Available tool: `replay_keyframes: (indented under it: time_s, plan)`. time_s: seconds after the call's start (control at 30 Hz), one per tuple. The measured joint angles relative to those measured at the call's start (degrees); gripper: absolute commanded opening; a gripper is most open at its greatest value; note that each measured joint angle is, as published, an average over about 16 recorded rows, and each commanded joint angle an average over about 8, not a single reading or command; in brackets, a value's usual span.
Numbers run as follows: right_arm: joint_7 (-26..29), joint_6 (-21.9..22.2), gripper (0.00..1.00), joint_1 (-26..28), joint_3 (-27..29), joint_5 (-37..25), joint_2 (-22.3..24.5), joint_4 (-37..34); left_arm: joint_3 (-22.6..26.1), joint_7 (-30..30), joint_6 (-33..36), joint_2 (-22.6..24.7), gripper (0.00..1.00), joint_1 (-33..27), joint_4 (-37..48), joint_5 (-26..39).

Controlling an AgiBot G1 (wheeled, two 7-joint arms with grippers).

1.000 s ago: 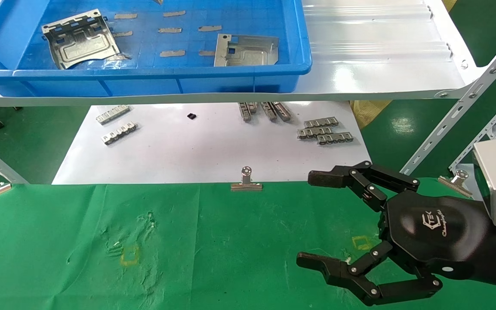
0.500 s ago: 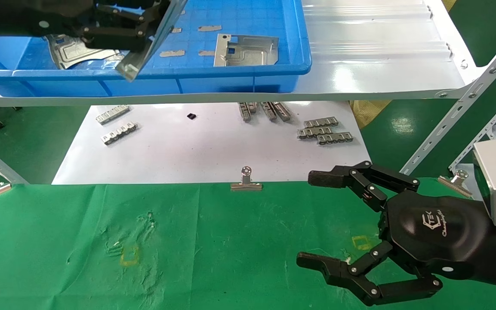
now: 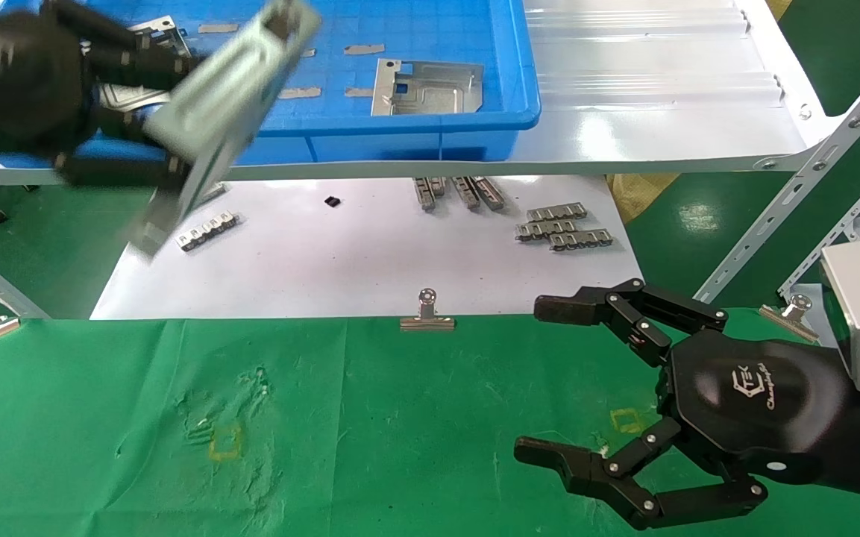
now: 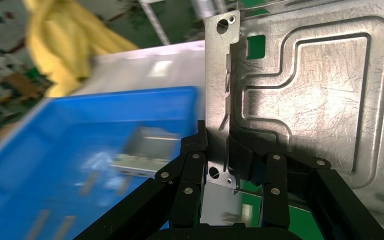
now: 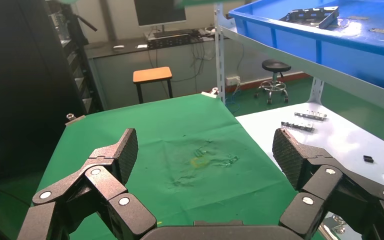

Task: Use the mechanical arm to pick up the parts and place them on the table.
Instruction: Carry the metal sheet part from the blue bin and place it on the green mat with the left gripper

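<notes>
My left gripper (image 3: pixel 165 138) is at the upper left, level with the front rim of the blue bin (image 3: pixel 400 123). It is shut on one part (image 3: pixel 224 97), a silvery stamped plate held tilted in the air. In the left wrist view the plate (image 4: pixel 310 100) is clamped at its edge between the black fingers of the left gripper (image 4: pixel 225 155). A second part (image 3: pixel 430 88) lies flat in the bin, and a third (image 3: pixel 125 95) is mostly hidden behind my left hand. My right gripper (image 3: pixel 541 380) is open and empty, well above the green table (image 3: pixel 362 418) at the right; it also shows in the right wrist view (image 5: pixel 206 150).
The bin sits on a glossy white shelf (image 3: pixel 661 112) with slanted metal braces (image 3: pixel 810 171) at the right. Below lies a white sheet (image 3: pixel 362 261) with small ridged strips (image 3: pixel 560 227). Binder clips (image 3: pixel 427 313) hold the cloth's far edge. Yellow square marks (image 3: pixel 224 441) show on the cloth.
My left hand came into view over the bin holding the plate, then moved toward me past the bin's front rim. The right arm has not moved.
</notes>
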Motion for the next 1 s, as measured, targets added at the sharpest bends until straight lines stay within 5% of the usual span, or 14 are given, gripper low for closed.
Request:
replay_keyframes:
  time_s: [0.33, 1.0]
  plan:
    - [0.0, 0.0, 1.0, 0.0, 0.0, 0.0, 0.0, 0.0, 9.2, 0.1, -2.7, -7.4, 0.0, 7.6, -10.3, -4.4]
    - [0.0, 0.0, 1.0, 0.0, 0.0, 0.0, 0.0, 0.0, 18.4, 9.0, -32.3, -7.7, 0.0, 23.2, -20.4, 16.7]
